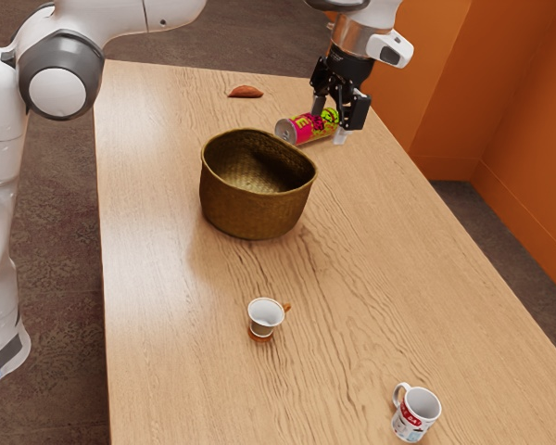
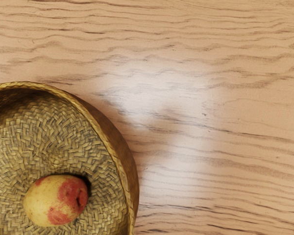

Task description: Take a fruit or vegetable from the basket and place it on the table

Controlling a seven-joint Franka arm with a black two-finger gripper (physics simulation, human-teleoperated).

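End effector (image 1: 330, 120) hangs wide open above the table (image 1: 167, 278).

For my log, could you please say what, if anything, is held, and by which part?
Nothing is held: the black two-finger end effector stands open, and the yellow-and-red potato lies in the brown woven basket.

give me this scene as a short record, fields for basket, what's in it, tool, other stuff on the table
basket: woven, upright
contents: one potato, yellow with red patches
tool: open, holding nothing, raised over the table
can: pink and yellow-green, on its side
small cup: upright, brownish base
mug: white with red print, upright
unidentified piece: reddish-brown
task status: potato not yet out
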